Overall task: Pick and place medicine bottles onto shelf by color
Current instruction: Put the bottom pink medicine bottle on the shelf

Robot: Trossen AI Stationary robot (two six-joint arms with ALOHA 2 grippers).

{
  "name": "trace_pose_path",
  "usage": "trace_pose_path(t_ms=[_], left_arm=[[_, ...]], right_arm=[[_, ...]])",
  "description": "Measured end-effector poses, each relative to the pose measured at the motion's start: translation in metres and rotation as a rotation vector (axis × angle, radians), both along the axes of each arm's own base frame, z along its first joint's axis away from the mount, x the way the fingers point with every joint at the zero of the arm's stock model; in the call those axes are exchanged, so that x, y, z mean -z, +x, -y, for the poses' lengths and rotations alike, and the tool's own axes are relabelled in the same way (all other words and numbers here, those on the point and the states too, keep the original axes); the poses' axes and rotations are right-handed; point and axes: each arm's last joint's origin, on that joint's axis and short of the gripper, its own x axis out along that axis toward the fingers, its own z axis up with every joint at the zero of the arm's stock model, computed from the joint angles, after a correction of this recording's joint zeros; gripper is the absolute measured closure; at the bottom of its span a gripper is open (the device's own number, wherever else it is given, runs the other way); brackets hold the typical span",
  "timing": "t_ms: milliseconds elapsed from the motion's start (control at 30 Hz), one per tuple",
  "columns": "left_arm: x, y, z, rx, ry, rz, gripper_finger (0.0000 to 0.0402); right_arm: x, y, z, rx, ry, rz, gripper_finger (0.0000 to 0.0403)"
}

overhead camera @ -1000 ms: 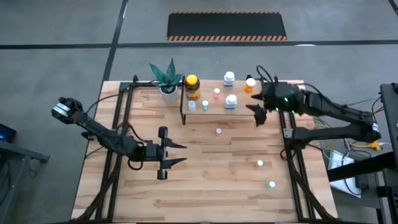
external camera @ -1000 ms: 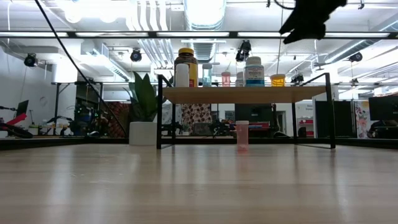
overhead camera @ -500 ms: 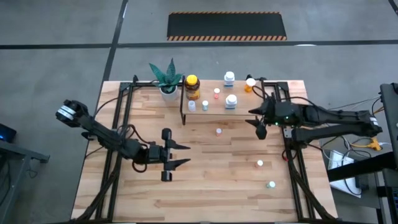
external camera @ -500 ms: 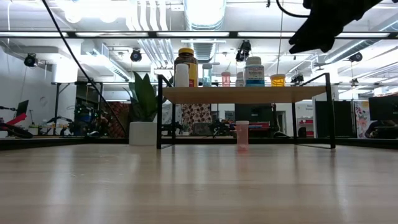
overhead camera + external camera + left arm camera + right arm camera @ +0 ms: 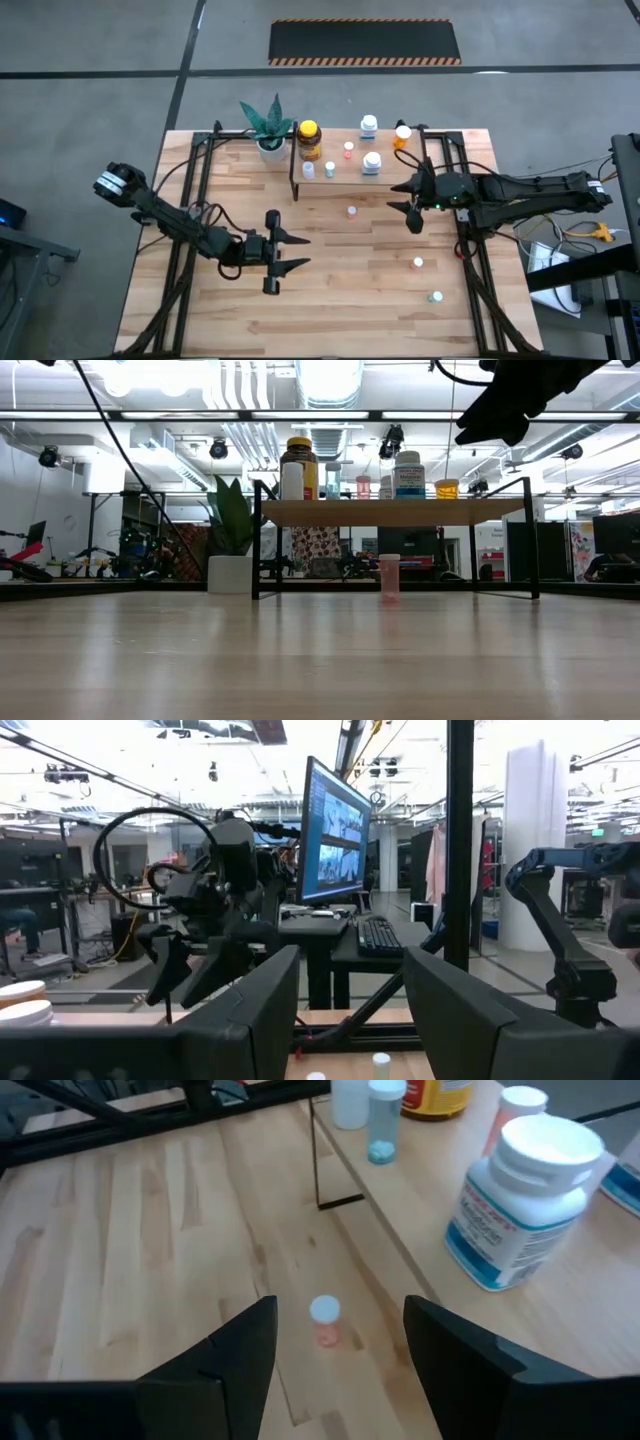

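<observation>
The shelf (image 5: 350,165) stands at the table's far side and carries an amber bottle with a yellow cap (image 5: 309,140), a large white bottle (image 5: 525,1200) and several small ones. A small pink bottle (image 5: 352,211) with a white cap stands upright on the table just in front of the shelf. It also shows in the right wrist view (image 5: 325,1320). My right gripper (image 5: 400,200) hovers open to the right of it, pointing toward it and slightly down. My left gripper (image 5: 292,252) hangs open above the table's middle left, holding nothing.
Two more small bottles (image 5: 418,263) (image 5: 436,297) stand on the table's near right. A potted plant (image 5: 268,125) stands left of the shelf. Black frame rails (image 5: 195,210) (image 5: 465,250) run along both sides. Bare wood lies between the arms.
My right gripper has swung away from the shelf's right end toward the table's near edge and come down, turning until it points left at the pink bottle. My left gripper has crept slightly toward the right.
</observation>
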Motion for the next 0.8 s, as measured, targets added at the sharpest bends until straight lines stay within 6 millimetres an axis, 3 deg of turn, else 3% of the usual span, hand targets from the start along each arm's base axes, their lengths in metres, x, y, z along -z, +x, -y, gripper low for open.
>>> trace_pose_path(t_ms=[333,533,800], left_arm=[[0.003,0.001,0.001,-0.002,0.005,-0.011,0.0237],[0.004,0.001,0.001,-0.002,0.008,-0.016,0.0237],[0.012,0.002,0.001,-0.002,0.045,-0.082,0.0237]], right_arm=[[0.007,0.008,-0.017,-0.119,0.065,-0.041,0.0195],[0.018,0.013,-0.045,-0.318,0.173,-0.121,0.0195],[0.038,0.016,-0.088,-0.495,0.147,-0.243,0.0195]])
